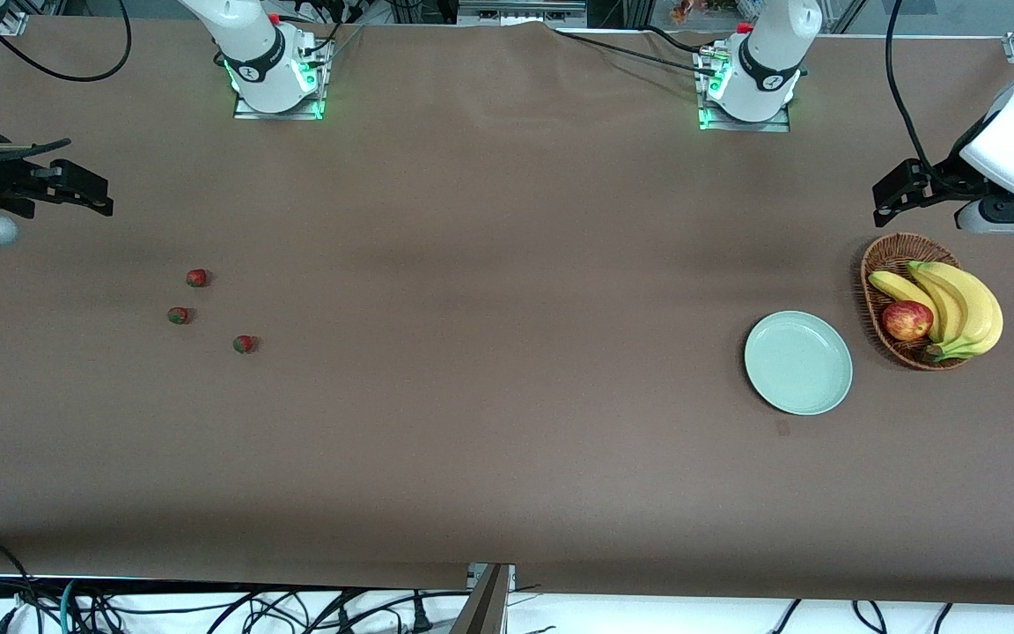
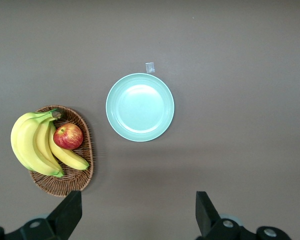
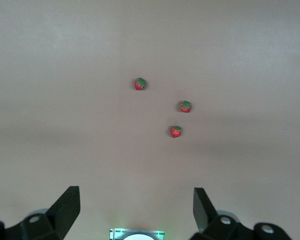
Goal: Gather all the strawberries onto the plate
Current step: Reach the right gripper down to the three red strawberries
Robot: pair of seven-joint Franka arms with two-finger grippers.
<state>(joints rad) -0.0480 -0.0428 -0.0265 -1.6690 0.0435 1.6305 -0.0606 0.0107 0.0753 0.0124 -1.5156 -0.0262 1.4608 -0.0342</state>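
Strawberries — three tiny red berries with green caps (image 1: 197,278) (image 1: 178,315) (image 1: 244,343) — lie apart at the right arm's end of the brown table (image 1: 489,352). Round mint-green plate (image 1: 797,362) sits beside the wicker basket (image 1: 890,255). Left gripper (image 2: 135,212) and right gripper (image 3: 135,210) hover, jaws spread, holding nothing.

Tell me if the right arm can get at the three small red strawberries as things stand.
Probably yes. The right gripper hangs open at its end of the table, the three small red strawberries lie apart on bare brown tabletop, nothing covering them.
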